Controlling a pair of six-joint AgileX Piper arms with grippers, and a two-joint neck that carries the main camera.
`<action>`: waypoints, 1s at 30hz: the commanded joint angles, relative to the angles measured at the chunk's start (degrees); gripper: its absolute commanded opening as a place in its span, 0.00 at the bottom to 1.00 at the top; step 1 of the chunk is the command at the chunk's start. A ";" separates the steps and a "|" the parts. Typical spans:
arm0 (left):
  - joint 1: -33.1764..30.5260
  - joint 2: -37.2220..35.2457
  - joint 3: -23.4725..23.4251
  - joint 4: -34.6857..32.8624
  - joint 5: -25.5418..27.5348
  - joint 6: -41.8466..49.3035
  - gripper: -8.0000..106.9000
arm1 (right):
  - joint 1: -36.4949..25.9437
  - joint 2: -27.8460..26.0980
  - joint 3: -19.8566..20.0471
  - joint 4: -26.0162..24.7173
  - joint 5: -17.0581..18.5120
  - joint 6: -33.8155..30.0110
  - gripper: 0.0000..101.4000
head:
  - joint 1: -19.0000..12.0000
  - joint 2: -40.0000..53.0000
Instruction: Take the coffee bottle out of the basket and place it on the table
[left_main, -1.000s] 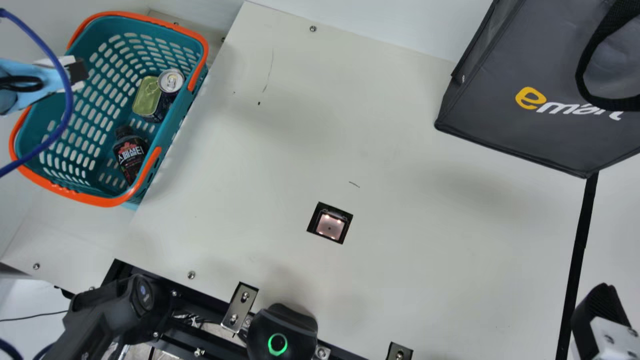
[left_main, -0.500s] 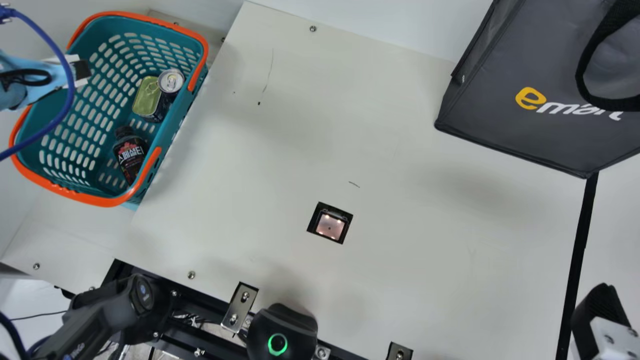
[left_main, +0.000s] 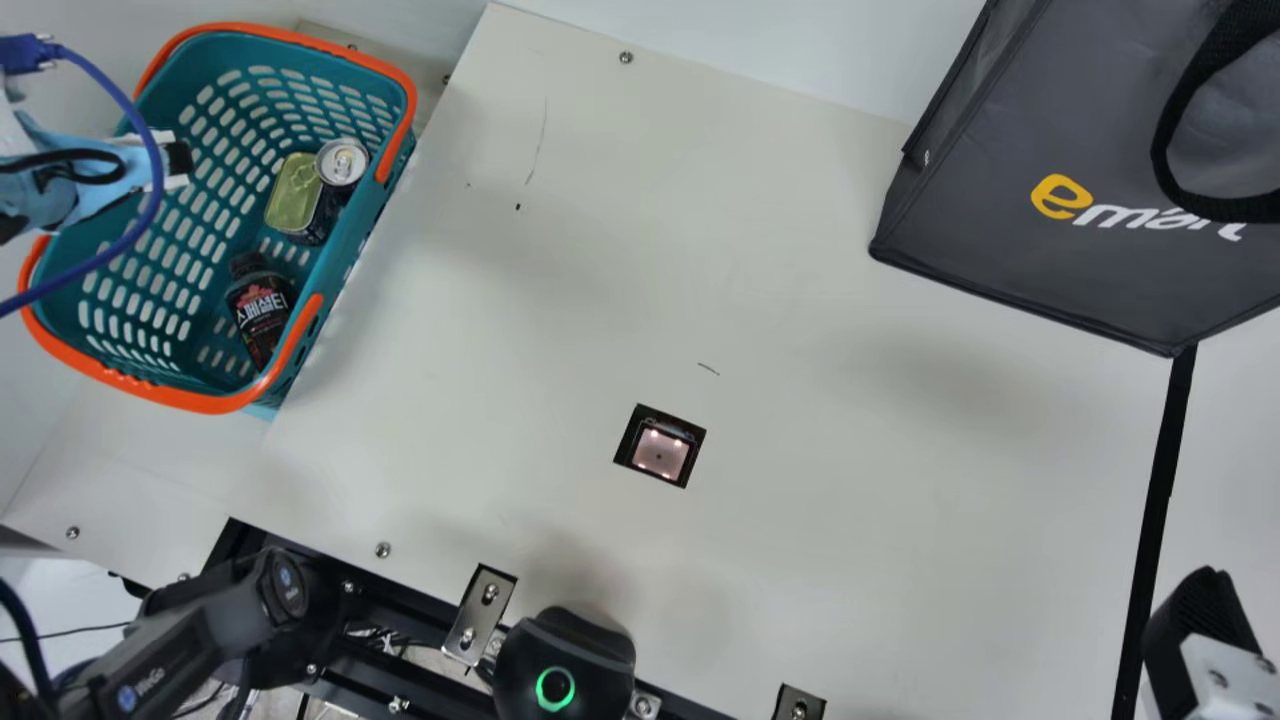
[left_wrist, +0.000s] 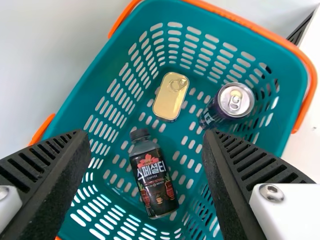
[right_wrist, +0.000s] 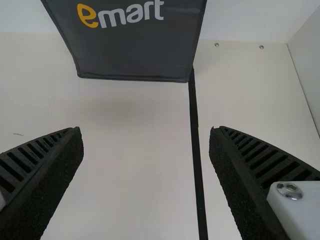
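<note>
My left gripper (left_main: 180, 160) is over the upper left part of the teal basket (left_main: 345, 285) in the main view. In the left wrist view the same gripper (left_wrist: 145, 150) has its fingers wide apart, and the dark coffee bottle (left_wrist: 152, 175) lies on the basket floor below the gap, untouched. The coffee bottle (left_main: 262, 308) rests in the basket's lower corner in the main view. At the lower right edge stands my right gripper (left_main: 1200, 640); in the right wrist view this gripper (right_wrist: 146, 160) is spread with nothing between its fingers.
A gold tin (left_wrist: 170, 96) and a dark can (left_wrist: 232, 102) share the basket. The grey bag (left_main: 1060, 200) stands at the table's upper right. A scanner window (left_main: 660, 447) is set in the cream table (left_main: 850, 520). A blue cable (left_main: 150, 200) hangs by the left arm.
My left gripper has moved slightly to the right and down in the main view, over the basket. The right gripper and the basket's contents have stayed still.
</note>
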 joint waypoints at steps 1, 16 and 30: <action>0.16 0.47 0.45 0.05 -0.82 0.17 0.85 | 0.00 0.00 0.00 0.00 0.00 0.00 0.90 | -1.48 0.14; 0.18 5.89 3.19 0.35 -6.42 0.10 0.85 | 0.00 0.00 0.00 0.00 0.00 0.00 0.90 | -1.48 0.14; -0.60 12.09 4.74 3.55 -12.25 -4.59 0.85 | 0.00 0.00 0.00 0.00 0.05 0.00 0.90 | -1.48 0.14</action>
